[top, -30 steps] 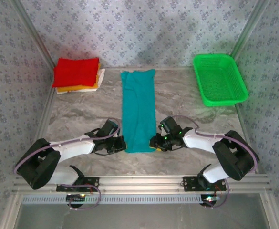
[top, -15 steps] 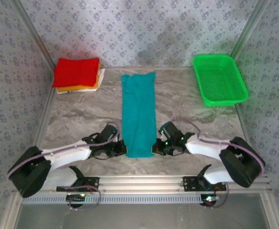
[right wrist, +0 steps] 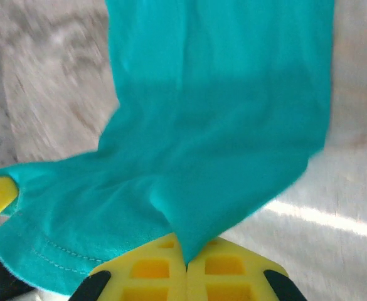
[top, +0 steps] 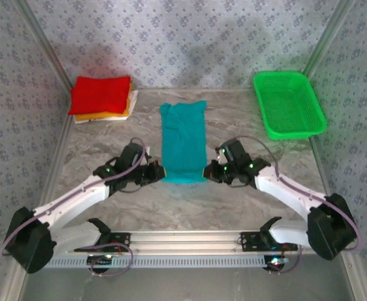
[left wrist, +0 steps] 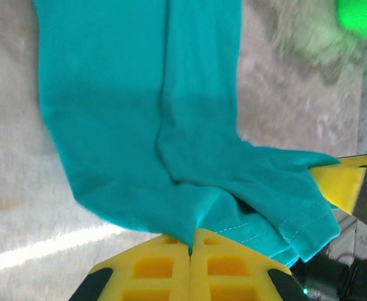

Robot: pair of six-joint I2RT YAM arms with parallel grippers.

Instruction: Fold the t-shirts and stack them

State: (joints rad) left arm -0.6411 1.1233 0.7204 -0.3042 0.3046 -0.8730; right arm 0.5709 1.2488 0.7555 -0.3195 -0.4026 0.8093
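A teal t-shirt [top: 183,141] lies as a long narrow strip on the marble table, its near end lifted off the surface. My left gripper [top: 160,174] is shut on the near left corner of that teal t-shirt [left wrist: 145,125], and my right gripper [top: 207,172] is shut on the near right corner [right wrist: 221,125]. In both wrist views the yellow pads pinch the cloth between them, at the left gripper [left wrist: 191,241] and at the right gripper [right wrist: 186,257]. A stack of folded t-shirts [top: 101,97], red on top over orange-yellow and white, sits at the back left.
A bright green mesh basket [top: 289,103] stands at the back right. Patterned walls close in the table on three sides. Bare marble [top: 183,207] lies between the arms' bases and the shirt's raised end.
The right gripper closed on the shirt's corner. Both grippers then lifted the near end and carried it away from the bases toward the back, so the strip now looks shorter.
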